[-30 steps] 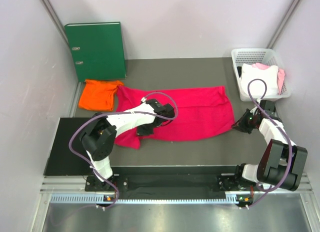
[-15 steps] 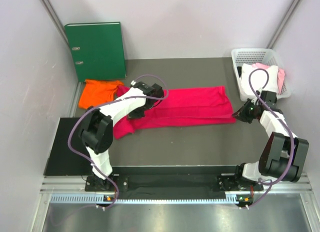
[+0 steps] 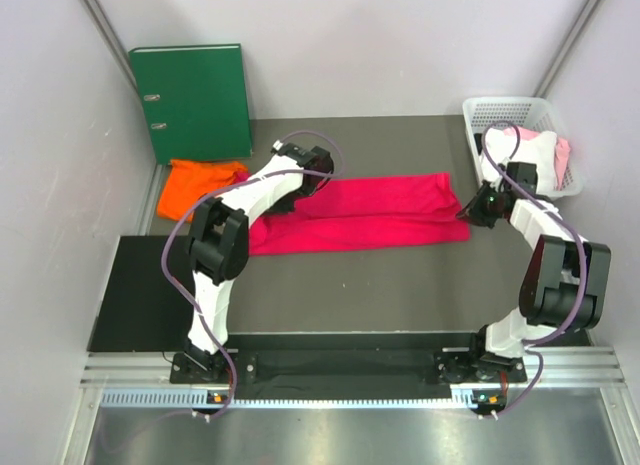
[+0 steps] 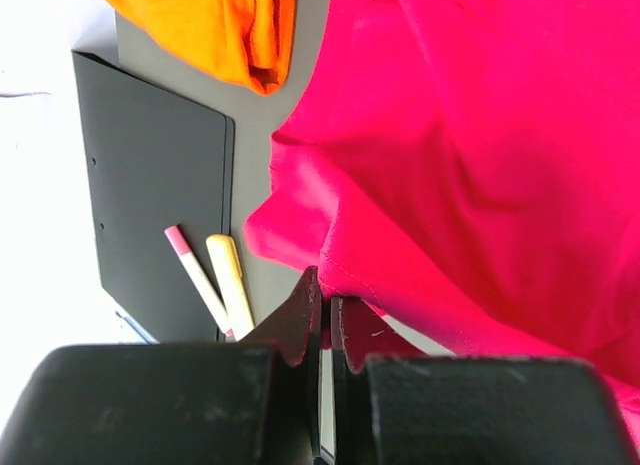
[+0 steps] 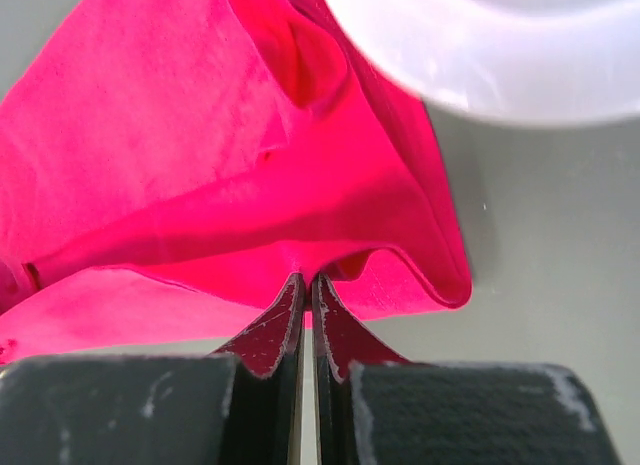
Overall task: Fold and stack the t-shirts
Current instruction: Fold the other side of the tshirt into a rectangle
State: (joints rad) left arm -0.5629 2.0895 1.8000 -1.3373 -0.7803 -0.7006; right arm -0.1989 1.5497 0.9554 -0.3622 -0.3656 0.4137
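Between the tips of your left pincer (image 4: 322, 303) and right pincer (image 5: 305, 290), both clamped tight, sits an edge of the pink shirt (image 3: 380, 217), one end each. Light, limp cloth; take it by hem corners.

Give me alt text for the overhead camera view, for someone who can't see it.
The left gripper and right gripper pinch opposite ends of a crimson-pink t-shirt lying as a long band across a grey table. An orange t-shirt and green binder sit at back left, a white basket at back right.
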